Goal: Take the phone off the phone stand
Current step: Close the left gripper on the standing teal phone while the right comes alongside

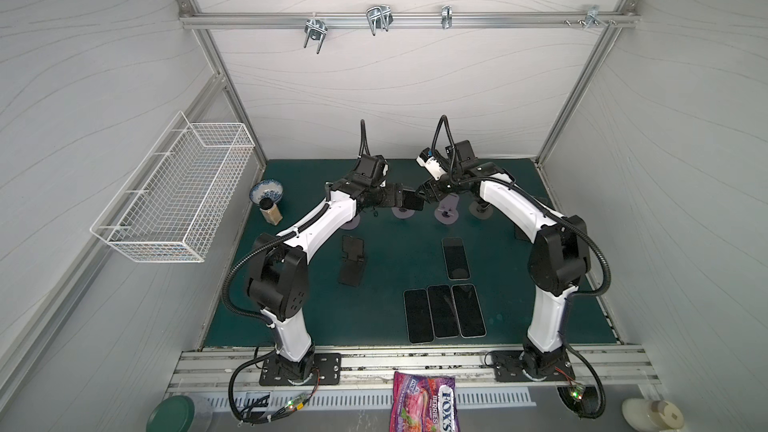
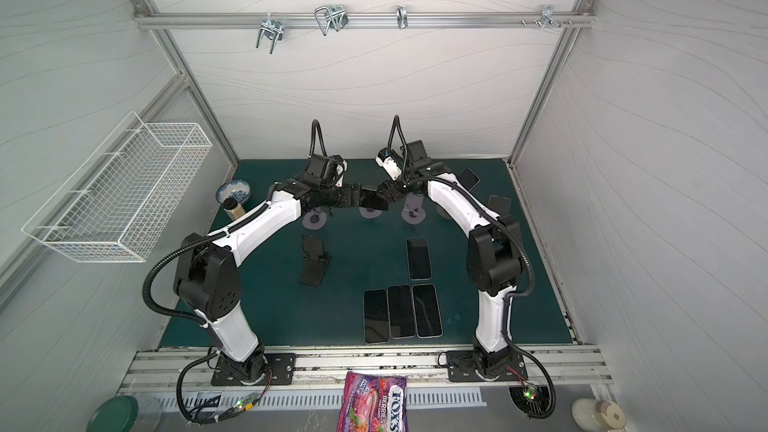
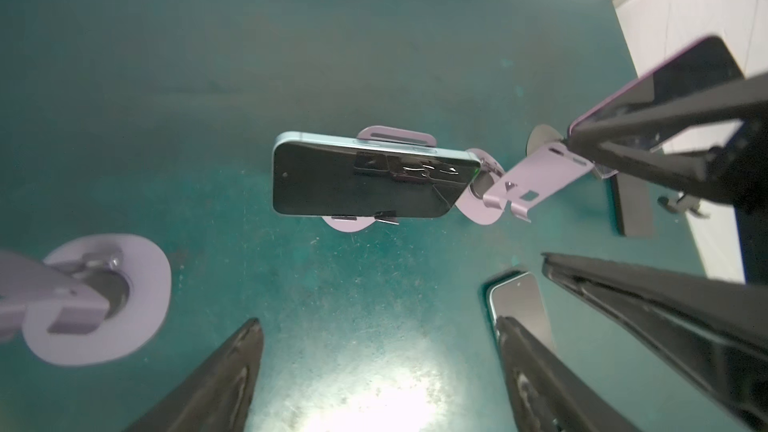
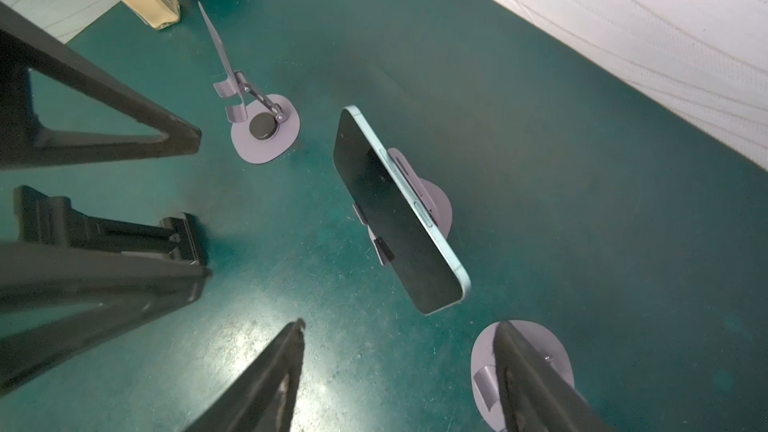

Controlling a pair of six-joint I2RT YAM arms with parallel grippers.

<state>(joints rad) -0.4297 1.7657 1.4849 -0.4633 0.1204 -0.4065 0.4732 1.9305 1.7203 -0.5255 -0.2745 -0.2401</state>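
While left gripper point(image 3: 378, 326) and right gripper point(image 4: 399, 324) gape empty, glossy blue-rimmed phone point(image 3: 365, 184), sideways on matte lilac stand point(image 3: 395, 135)

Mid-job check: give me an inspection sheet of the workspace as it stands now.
Surface: green mat, scuffed, no spills seen.
Job's things: blue-edged phone sits sideways on a purple stand; not yet removed.
Clutter: three flat phones side by side, a fourth phone, black stand, bowl, spice jar, empty purple stand.
Grippers: left claw and right claw both open, short of the phone, holding nothing.
Cables: black hoses looped along the arms.
Surroundings: wire basket, rail hooks, candy bag.
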